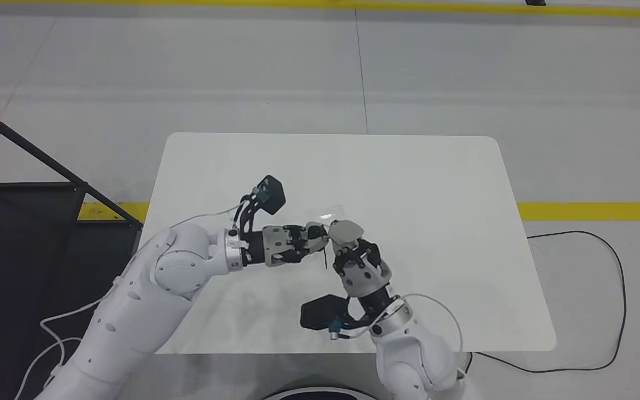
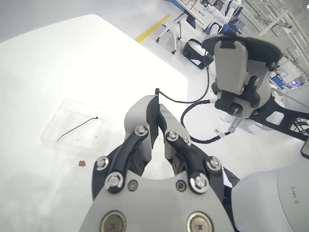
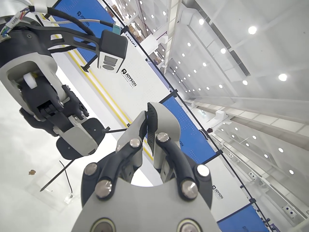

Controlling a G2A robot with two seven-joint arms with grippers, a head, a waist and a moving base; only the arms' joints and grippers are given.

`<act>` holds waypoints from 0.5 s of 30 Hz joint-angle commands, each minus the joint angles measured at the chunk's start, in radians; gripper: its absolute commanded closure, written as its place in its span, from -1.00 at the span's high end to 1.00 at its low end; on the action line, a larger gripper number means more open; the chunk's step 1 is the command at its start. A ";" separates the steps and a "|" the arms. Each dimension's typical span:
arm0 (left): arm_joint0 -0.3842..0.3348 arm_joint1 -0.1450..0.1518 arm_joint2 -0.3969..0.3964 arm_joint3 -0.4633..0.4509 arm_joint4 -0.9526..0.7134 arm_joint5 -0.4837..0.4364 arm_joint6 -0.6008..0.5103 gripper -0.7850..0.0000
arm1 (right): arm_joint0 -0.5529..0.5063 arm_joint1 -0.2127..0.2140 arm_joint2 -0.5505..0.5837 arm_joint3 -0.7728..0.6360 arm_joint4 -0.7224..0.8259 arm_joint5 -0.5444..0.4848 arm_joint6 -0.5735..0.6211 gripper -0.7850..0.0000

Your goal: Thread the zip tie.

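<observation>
A black zip tie (image 2: 173,100) is stretched between my two grippers above the white table (image 1: 430,180). My left gripper (image 2: 158,105) is shut on it just below its small square head (image 2: 157,90). From the head the strap (image 3: 115,129) runs across to my right gripper (image 3: 147,119), whose fingers are shut on it. A pointed end (image 3: 52,181) sticks out below the left gripper. I cannot tell whether the strap passes through the head. In the top view the left gripper (image 1: 316,238) and right gripper (image 1: 342,236) nearly touch at the table's middle.
A clear shallow tray (image 2: 55,119) lies on the table below the grippers, with one spare black zip tie (image 2: 77,126) in it. A small brown scrap (image 2: 82,163) lies beside the tray. The far and right parts of the table are bare.
</observation>
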 commanded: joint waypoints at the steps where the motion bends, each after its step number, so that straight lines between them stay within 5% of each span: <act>1: 0.001 0.000 0.000 -0.001 0.002 -0.001 -0.002 -1.00 | 0.004 -0.002 -0.002 0.004 -0.010 0.008 0.017 -1.00; 15: -0.004 0.000 0.008 0.004 -0.008 0.000 -0.018 -1.00 | 0.030 -0.018 -0.032 0.032 -0.097 0.026 0.108 -1.00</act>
